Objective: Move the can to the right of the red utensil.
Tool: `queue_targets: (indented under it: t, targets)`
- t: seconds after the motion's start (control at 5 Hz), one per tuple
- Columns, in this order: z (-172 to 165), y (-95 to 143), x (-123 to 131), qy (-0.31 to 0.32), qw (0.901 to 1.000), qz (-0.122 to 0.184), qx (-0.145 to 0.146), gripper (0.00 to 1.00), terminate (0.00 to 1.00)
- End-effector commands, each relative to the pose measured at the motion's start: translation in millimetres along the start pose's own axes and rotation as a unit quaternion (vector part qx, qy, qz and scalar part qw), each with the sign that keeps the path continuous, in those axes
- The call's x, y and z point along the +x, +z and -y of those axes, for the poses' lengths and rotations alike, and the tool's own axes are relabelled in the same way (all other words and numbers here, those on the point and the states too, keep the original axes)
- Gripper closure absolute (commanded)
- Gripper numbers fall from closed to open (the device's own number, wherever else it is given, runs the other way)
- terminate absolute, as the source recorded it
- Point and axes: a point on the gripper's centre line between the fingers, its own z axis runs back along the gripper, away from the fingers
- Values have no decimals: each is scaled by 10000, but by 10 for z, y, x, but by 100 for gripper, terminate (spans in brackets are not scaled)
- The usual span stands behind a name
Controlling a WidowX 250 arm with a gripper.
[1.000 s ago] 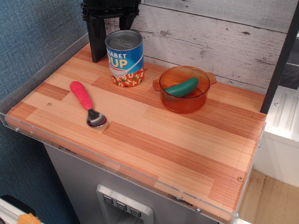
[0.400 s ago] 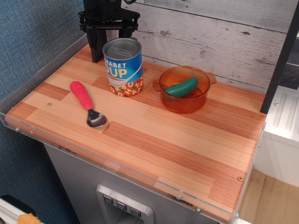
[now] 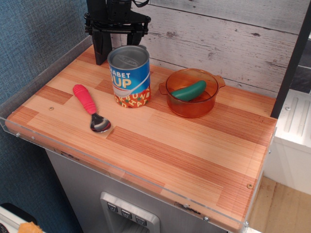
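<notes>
The can [image 3: 129, 75] stands upright just in front of the claw [image 3: 117, 41], whose jaws are spread and empty. The can is judged rigid, fairly heavy and slick-walled, best clasped across its mid-body.

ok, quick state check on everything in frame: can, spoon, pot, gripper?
can: upright on the table, lid sealed, right of the spoon, not touching it
red utensil: lying flat, bowl toward the front edge
orange pot: upright, no lid, holds the green pickle-shaped object
gripper: behind the can, fingers spread, holding nothing
</notes>
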Motion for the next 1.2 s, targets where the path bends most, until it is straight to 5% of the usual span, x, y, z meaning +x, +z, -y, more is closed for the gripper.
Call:
queue_targets:
  t: [0.0,1.0]
  targets:
    - [-171,308,-114,13,9995,297,-42,0,0]
    - [-112,391,-536,-27,9998,194,-38,0,0]
